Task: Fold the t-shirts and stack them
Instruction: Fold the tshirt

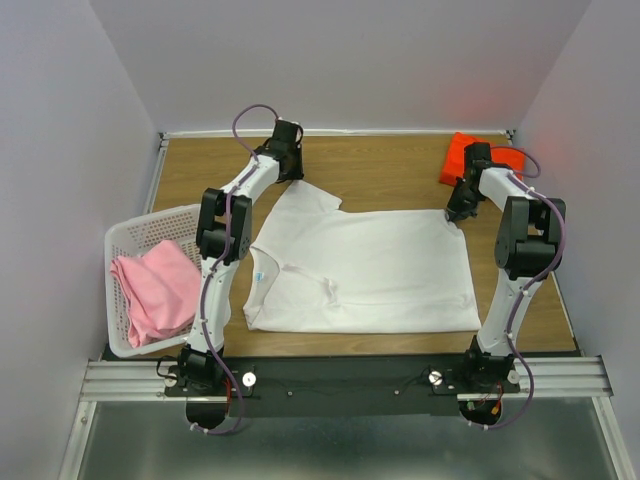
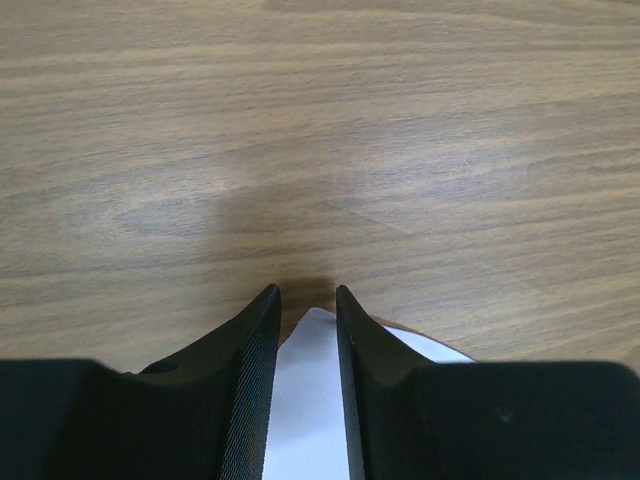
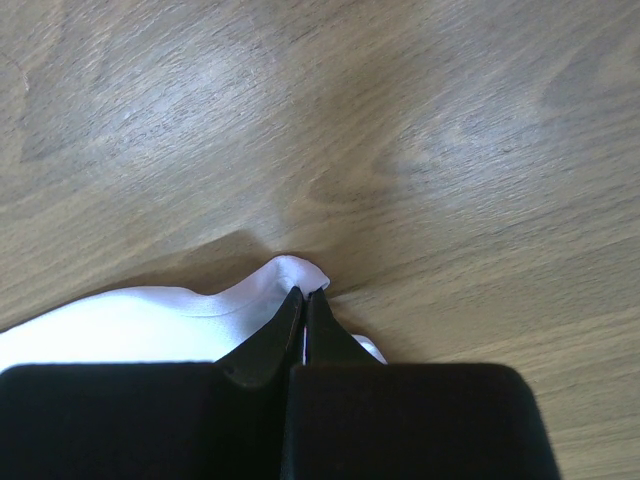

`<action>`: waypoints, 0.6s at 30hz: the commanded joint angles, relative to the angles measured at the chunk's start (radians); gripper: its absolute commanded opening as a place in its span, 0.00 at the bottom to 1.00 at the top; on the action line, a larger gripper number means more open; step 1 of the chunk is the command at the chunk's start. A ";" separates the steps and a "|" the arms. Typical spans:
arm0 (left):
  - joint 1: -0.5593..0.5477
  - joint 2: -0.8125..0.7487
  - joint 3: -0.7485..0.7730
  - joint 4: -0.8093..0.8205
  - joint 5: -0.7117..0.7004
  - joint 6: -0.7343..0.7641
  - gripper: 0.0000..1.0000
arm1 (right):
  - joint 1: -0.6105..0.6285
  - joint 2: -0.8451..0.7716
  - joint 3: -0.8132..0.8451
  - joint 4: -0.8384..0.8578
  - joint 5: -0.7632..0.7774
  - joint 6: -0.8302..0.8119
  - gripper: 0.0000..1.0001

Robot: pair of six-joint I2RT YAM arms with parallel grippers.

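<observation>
basket point(image 1: 125, 240) holds pink t-shirt point(image 1: 155, 295). white t-shirt point(image 1: 380, 275) flat on table point(image 1: 390, 165), long axis left-right, collar left. right gripper point(image 3: 304, 293) clamped on far hem corner; left gripper point(image 2: 307, 292) jaws apart, astride sleeve tip.

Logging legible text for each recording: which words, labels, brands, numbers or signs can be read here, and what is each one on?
No text can be read in any view.
On the white t-shirt, a small bluish tag at the neck: too small to read.
On the pink t-shirt, the orange-red t-shirt and the white basket: no print visible.
</observation>
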 commanded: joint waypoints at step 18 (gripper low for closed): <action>-0.013 -0.071 -0.103 -0.001 0.111 -0.035 0.00 | -0.005 -0.002 0.005 -0.021 -0.032 -0.004 0.01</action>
